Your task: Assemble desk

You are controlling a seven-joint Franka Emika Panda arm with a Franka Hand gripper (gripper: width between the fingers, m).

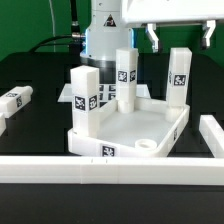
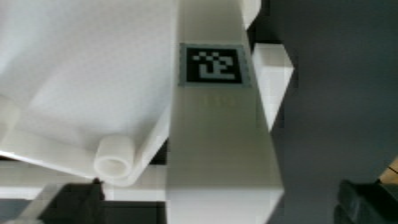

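Observation:
The desk's white tray-like top lies in the middle of the black table. Three white tagged legs stand upright in its corners: one at the exterior view's left, one at the back and one at the right. Another leg lies on the table at the far left. My gripper hangs open just above the right leg, holding nothing. The wrist view shows that leg with its tag between my spread dark fingers, beside the top's floor and a round socket.
Long white border bars run along the front, the exterior view's right and its left. The arm's base stands behind the desk top.

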